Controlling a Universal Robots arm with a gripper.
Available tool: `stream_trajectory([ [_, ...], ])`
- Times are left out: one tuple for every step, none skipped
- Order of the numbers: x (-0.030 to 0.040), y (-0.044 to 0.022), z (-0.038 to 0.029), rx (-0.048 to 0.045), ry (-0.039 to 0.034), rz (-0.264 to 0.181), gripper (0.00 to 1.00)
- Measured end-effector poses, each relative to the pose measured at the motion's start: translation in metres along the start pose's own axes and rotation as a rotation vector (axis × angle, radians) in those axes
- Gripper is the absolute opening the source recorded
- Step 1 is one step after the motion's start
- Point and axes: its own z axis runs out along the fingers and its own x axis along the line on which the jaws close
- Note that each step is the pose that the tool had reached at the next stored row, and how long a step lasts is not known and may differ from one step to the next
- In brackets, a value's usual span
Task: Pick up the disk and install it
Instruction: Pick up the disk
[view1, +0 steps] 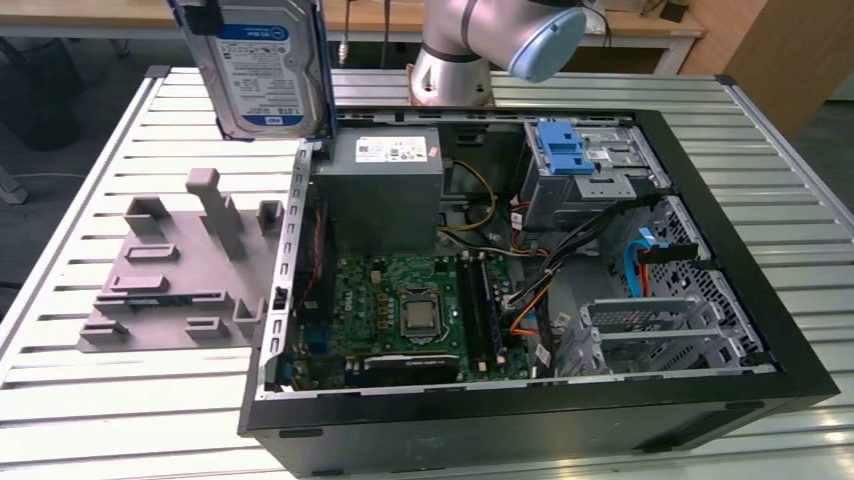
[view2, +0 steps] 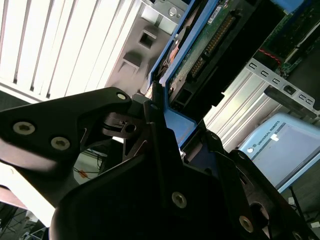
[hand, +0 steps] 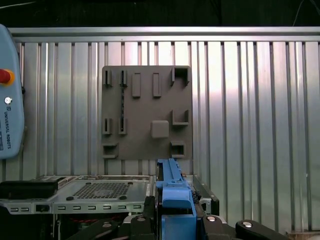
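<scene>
currently the gripper (view2: 162, 107) has its jaws clamped on the blue rail of the disk (view1: 260, 65), held upright in the air above a far corner of the open computer case (view1: 534, 415). pickup looks done; the disk is not yet in the drive bay (view1: 577, 160).

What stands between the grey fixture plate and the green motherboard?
In the exterior view, the computer case's upright metal wall separates the fixture plate from the motherboard.

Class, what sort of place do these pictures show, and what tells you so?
Probably a robotics lab bench: a slatted metal table, an open computer case, and a robot arm holding the disk aloft.
</scene>
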Motion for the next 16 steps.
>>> stream_trajectory([
  [0.0,-0.0004,0.0,0.0,0.0,0.0,0.36],
  [0.0,-0.0007,0.0,0.0001,0.0,0.0,0.36],
  [0.0,-0.0009,0.0,0.0,0.0,0.0,0.36],
  [0.0,-0.0012,0.0,0.0,0.0,0.0,0.36],
  [0.0,-0.0015,0.0,0.0,0.0,0.0,0.36],
  [0.0,-0.0017,0.0,0.0,0.0,0.0,0.36],
  [0.0,-0.002,0.0,0.0001,0.0,0.0,0.36],
  [0.0,-0.0021,0.0,0.0,0.0,0.0,0.36],
  [-0.0001,-0.0024,-0.0001,0.0,0.0,0.0,0.36],
  [-0.0001,-0.0026,0.0,0.0,0.0,0.0,0.36],
  [-0.0001,-0.0028,0.0,0.0001,0.0,0.0,0.36],
  [-0.0001,-0.0031,0.0,0.0,0.0,0.0,0.36],
  [-0.0001,-0.0032,0.0,0.0001,0.0,0.0,0.36],
  [-0.0001,-0.0034,0.0,0.0,0.0,0.0,0.36],
  [-0.0001,-0.0037,-0.0001,0.0,0.0,0.0,0.36],
  [-0.0001,-0.0039,0.0,0.0,0.0,0.0,0.36],
])
